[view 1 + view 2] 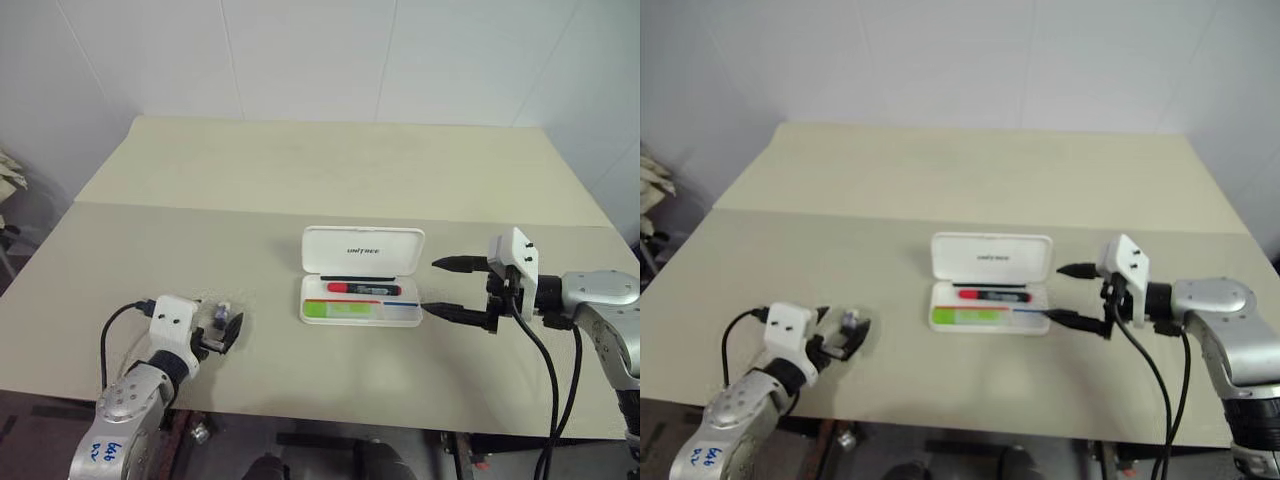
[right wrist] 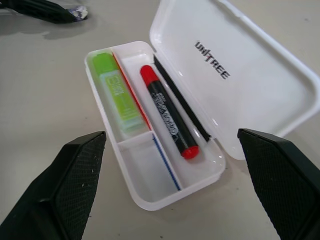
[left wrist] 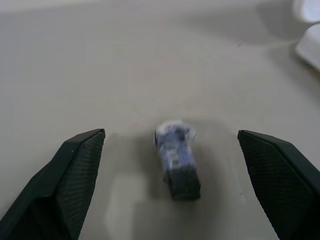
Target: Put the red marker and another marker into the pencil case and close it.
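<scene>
Your white pencil case (image 1: 361, 287) lies open at mid-table, lid (image 1: 362, 249) tipped back. The red marker (image 2: 169, 118) and lime-green marker (image 2: 117, 93) already lie in its tray, so by my reading only closing remains. That calls for the right gripper (image 1: 447, 287), jaws wide and empty just beside the case, to swing the lid down. The left gripper (image 1: 226, 334) waits well apart, jaws wide around a small blue-and-black object (image 3: 177, 159). Its wrist view shows that object between the fingers; the right wrist view reveals both markers' compartments.

bare table (image 1: 330, 190) around open pencil case (image 1: 361, 275); raised lid behind.
</scene>
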You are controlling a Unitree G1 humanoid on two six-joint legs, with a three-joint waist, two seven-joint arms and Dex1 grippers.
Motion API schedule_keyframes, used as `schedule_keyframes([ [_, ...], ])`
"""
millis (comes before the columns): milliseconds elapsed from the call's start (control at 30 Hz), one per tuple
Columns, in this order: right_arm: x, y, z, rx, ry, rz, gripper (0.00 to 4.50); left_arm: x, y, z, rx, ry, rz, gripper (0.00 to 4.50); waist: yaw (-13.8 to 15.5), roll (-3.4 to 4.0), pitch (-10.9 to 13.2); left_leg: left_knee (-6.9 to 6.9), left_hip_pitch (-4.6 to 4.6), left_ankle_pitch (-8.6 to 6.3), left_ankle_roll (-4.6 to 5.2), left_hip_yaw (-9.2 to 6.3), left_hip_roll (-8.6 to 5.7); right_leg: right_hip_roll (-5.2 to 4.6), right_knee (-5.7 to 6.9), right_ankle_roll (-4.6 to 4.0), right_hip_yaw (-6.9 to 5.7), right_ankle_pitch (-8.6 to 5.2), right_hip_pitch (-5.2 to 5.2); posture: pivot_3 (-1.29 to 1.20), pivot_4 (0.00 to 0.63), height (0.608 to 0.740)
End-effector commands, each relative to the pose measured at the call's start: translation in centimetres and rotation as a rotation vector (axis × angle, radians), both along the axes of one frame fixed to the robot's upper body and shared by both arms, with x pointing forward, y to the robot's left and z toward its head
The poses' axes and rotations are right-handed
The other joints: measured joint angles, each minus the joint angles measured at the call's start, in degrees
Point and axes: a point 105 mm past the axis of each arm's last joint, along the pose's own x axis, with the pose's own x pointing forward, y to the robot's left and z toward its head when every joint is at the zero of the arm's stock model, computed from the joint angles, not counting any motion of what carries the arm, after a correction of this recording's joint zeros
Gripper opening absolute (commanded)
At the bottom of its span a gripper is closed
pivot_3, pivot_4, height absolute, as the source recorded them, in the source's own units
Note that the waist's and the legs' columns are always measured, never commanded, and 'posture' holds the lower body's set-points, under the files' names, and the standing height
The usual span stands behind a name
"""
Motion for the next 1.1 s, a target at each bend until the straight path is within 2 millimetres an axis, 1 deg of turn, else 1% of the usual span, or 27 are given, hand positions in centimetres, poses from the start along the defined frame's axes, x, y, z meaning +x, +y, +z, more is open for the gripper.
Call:
schedule_keyframes([
  [33,-0.7,-0.2,1.8,0.002,-0.064,-0.009,4.46,0.6,-0.4,-0.2,0.006,-0.002,-0.009,4.5,0.2,0.0,0.0,0.0,0.0,0.0,0.0,-0.01,0.0,0.0,0.0,0.01,0.0,0.0,0.0,0.0,0.15,0.74],
  [133,-0.9,0.1,2.0,0.005,-0.066,-0.009,4.46,1.2,-0.5,-0.5,-0.003,0.007,-0.008,4.5,1.0,0.0,0.0,0.01,0.03,0.02,-0.02,-0.02,0.0,0.01,0.02,0.0,-0.01,0.01,0.01,0.0,0.15,0.74],
  [267,-1.1,0.3,2.2,0.009,-0.07,-0.011,4.46,1.7,-0.7,-0.3,-0.029,-0.002,-0.025,4.5,1.3,0.0,0.0,0.0,0.05,0.09,-0.06,-0.02,0.0,0.03,0.03,-0.03,-0.03,0.09,0.03,0.0,0.15,0.74],
  [300,-1.1,0.3,2.2,0.009,-0.07,-0.012,4.49,1.8,-0.8,-0.3,-0.034,-0.002,-0.023,4.32,1.3,0.0,0.0,0.0,0.06,0.1,-0.05,-0.02,-0.01,0.02,0.03,-0.03,-0.04,0.1,0.04,0.0,0.15,0.74],
  [400,-1.0,0.2,2.3,0.009,-0.076,-0.019,4.5,1.8,-0.9,-0.4,-0.026,0.009,-0.023,3.67,1.4,0.0,0.0,0.01,0.07,0.12,-0.04,-0.02,-0.02,0.01,0.03,-0.03,-0.04,0.12,0.06,0.0,0.15,0.74],
  [633,-0.4,0.5,2.7,0.016,-0.094,-0.016,4.5,1.6,-0.6,-0.5,0.001,0.022,-0.009,1.29,1.4,0.0,0.0,0.0,0.06,0.12,-0.03,-0.02,-0.02,0.01,0.01,-0.02,-0.03,0.12,0.06,0.0,0.15,0.74],
  [733,-0.3,0.8,2.6,0.021,-0.097,-0.01,4.5,1.7,-0.3,-0.3,0.009,0.016,0.0,0.39,1.3,0.0,0.0,0.0,0.07,0.12,-0.03,-0.02,-0.02,0.01,0.02,-0.02,-0.03,0.13,0.06,0.0,0.15,0.74],
  [833,-0.1,0.9,2.5,0.023,-0.097,-0.006,4.5,2.1,-0.3,0.3,-0.001,-0.013,-0.009,0.38,1.4,0.0,0.0,0.0,0.07,0.12,-0.04,-0.02,-0.02,0.02,0.02,-0.03,-0.04,0.13,0.06,0.0,0.15,0.74],
  [967,0.0,0.7,2.2,0.025,-0.092,-0.012,4.5,2.4,-1.3,2.0,-0.008,-0.072,-0.092,0.38,1.4,0.0,0.0,0.01,0.05,0.13,-0.04,-0.03,-0.02,0.01,0.02,-0.03,-0.04,0.13,0.06,0.0,0.15,0.74],
  [1033,-0.2,0.0,1.9,0.027,-0.084,-0.021,4.5,2.2,-2.4,3.1,0.025,-0.109,-0.224,0.38,1.3,0.0,0.0,-0.01,0.05,0.13,-0.04,-0.03,-0.02,0.02,0.01,-0.03,-0.04,0.13,0.05,0.0,0.15,0.74],
  [1100,-0.3,-0.4,1.9,0.027,-0.086,-0.028,4.5,1.9,-3.0,3.6,0.051,-0.126,-0.303,0.38,1.3,0.0,0.0,-0.03,0.04,0.13,-0.04,-0.04,0.01,0.03,-0.01,-0.03,-0.07,0.13,0.04,0.0,0.15,0.74],
])
